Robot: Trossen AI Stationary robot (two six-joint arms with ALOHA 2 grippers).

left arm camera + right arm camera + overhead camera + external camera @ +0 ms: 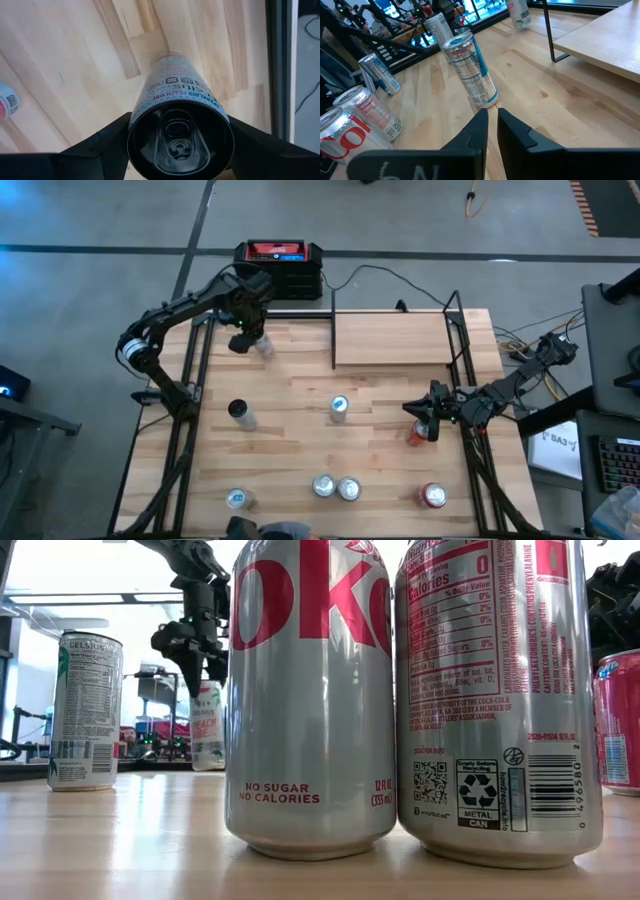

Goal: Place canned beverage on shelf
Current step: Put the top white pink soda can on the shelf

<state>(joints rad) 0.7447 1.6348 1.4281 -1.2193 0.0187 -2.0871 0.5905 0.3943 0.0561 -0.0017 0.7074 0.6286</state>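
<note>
Upper left of the high view, the left gripper (243, 340) fingers clamp a slim can (180, 125) above the surface (300, 430), left of the shelf (392, 338). Right gripper (492, 125) fingers are pressed together, empty.

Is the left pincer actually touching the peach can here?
Touching. The left wrist view shows the left pincer with a finger pressed against each side of the peach can, no gap.

Looking straight down over the whole table (400, 430); level at tabletop height, pressed close against two silver cans (310, 700); from each wrist, forward past its own hand. Slim can (175, 95) shared by all four views.
</note>
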